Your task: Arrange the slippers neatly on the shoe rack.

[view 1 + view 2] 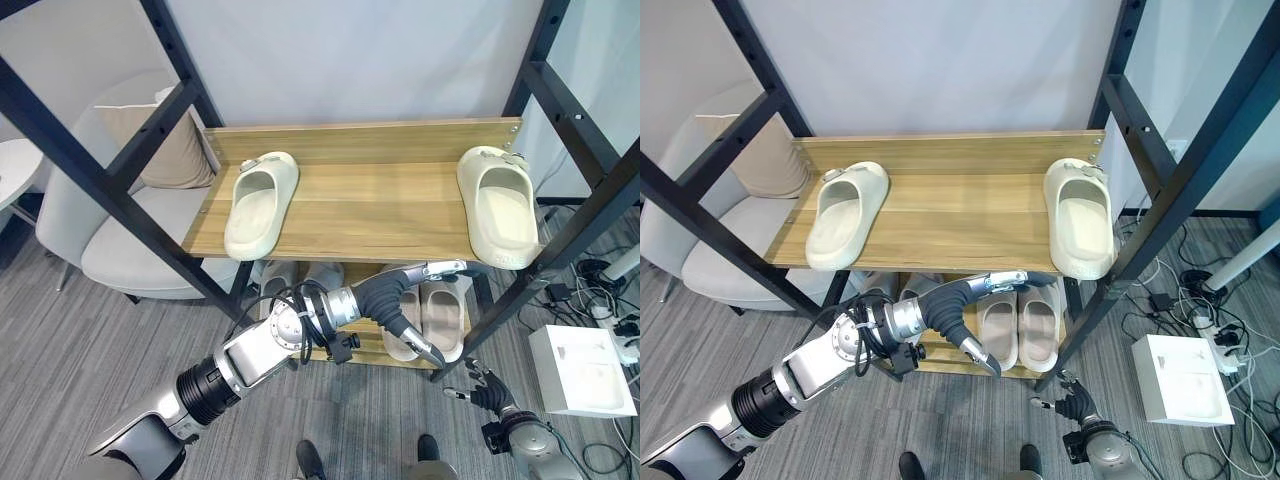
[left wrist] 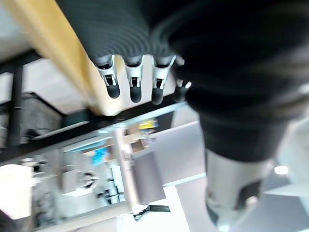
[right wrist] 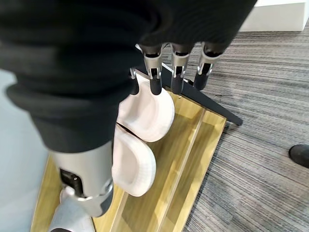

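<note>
Resting apart on grained wood [image 1: 370,205] — chunky cream slippers [image 1: 260,203].

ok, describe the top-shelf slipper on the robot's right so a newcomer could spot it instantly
Start at the wooden shoe rack in its black metal frame and look at the upper shelf. The slipper on the robot's right lies at that shelf's right end, overhanging the front edge. Unlike the other top-shelf slipper or the two pairs on the lower shelf, it sits beside the frame's diagonal brace.
</note>
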You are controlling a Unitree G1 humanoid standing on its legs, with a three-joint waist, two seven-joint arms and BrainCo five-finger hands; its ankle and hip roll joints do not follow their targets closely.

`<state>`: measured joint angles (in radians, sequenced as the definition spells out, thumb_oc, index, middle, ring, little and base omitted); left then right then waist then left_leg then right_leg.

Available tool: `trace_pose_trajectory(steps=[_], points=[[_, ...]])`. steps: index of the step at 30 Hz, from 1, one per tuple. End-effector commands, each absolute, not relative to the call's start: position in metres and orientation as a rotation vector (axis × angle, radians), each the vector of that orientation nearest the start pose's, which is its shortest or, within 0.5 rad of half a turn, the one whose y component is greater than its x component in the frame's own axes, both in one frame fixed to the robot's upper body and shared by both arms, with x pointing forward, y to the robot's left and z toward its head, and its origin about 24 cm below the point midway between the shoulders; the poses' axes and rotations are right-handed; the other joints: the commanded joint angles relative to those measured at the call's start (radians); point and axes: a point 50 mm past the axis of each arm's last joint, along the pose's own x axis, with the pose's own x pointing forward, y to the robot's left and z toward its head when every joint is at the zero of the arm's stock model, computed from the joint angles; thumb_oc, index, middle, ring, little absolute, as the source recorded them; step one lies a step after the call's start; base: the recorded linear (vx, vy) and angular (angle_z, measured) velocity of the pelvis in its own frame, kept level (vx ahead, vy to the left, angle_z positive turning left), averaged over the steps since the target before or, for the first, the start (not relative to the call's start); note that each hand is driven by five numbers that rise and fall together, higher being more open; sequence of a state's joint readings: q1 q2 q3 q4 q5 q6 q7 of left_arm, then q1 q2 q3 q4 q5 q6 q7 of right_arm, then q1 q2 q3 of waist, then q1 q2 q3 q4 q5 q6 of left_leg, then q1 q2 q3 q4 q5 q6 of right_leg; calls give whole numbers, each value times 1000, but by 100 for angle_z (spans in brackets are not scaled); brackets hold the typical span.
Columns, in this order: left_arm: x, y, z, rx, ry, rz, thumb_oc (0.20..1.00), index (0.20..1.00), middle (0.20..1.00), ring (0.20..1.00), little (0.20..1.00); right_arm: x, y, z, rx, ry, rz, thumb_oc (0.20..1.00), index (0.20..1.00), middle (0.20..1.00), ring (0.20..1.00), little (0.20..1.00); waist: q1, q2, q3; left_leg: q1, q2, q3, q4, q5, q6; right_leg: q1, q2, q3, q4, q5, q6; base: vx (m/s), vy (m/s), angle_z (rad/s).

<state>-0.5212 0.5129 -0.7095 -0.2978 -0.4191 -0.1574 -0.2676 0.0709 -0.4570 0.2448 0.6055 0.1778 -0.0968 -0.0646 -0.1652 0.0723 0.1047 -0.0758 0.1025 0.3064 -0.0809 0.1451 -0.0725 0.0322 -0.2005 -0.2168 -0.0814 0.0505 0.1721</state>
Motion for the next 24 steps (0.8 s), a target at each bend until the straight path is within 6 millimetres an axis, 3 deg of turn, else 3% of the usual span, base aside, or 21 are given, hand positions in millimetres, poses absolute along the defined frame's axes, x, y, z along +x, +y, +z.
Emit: trace_pose_trajectory(steps=[1,3,6,12,13,14,15,16,19,24], points=[[245,50,212,88,-743,-1018,1000,1000,1000,1000,1000,201,-247,-64,-306,495,-51,1000,1000,1000,1000,1000,25,-46,10,103,54,-54,-6,-117,-72,-55,-66,-6,29,24,64,39,-69,8],[254,84,239,121,-927,-714,1000,1000,1000,1000,1000,201,-242,-65,-286,485,-39,1000,1000,1000,1000,1000,44,-58,6,108,53,-61,-6,-118,-75,-38,-65,-16,24,20,61,45,-50,12],[260,110,248,196,-1012,-478,1000,1000,1000,1000,1000,197,-237,-68,-268,490,-30,1000,1000,1000,1000,1000,54,-65,4,113,55,-60,-6,-120,-76,-29,-65,-21,19,20,59,30,-21,8],[290,136,251,631,-1069,-53,1000,1000,1000,1000,1000,192,-228,-75,-243,502,-25,1000,1000,1000,1000,1000,47,-67,-6,122,57,-56,-6,-124,-79,-19,-62,-22,10,23,60,37,-7,4],[304,144,251,824,-1051,52,1000,1000,1000,1000,1000,191,-227,-77,-252,503,-19,1000,1000,1000,1000,1000,40,-65,-9,121,58,-53,-6,-125,-80,-22,-62,-23,11,25,63,23,4,-4],[311,147,252,911,-1052,109,1000,1000,1000,1000,1000,191,-226,-77,-255,500,-19,1000,1000,1000,1000,1000,38,-66,-9,120,58,-51,-6,-125,-80,-25,-63,-22,11,26,65,31,20,-4],[329,165,251,1198,-1001,256,1000,1000,1000,1000,1000,189,-222,-78,-274,502,4,1000,1000,1000,1000,1000,29,-65,-16,123,60,-40,-6,-130,-81,-30,-63,-16,10,29,69,36,22,-4],[339,179,251,1356,-945,340,1000,1000,1000,1000,1000,186,-222,-79,-287,505,19,1000,1000,1000,1000,1000,18,-63,-19,126,61,-32,-6,-133,-80,-33,-63,-11,10,30,71,44,22,-5],[357,214,248,1699,-785,489,1000,1000,1000,1000,1000,182,-219,-79,-294,500,33,1000,1000,1000,1000,1000,-1,-63,-22,131,63,-13,-6,-138,-79,-45,-60,3,13,33,78,31,20,-23],[364,232,244,1843,-679,540,1000,1000,1000,1000,1000,179,-219,-79,-282,495,23,1000,1000,1000,1000,1000,-12,-63,-21,131,64,2,-6,-141,-80,-59,-60,13,15,35,82,16,11,-14]])
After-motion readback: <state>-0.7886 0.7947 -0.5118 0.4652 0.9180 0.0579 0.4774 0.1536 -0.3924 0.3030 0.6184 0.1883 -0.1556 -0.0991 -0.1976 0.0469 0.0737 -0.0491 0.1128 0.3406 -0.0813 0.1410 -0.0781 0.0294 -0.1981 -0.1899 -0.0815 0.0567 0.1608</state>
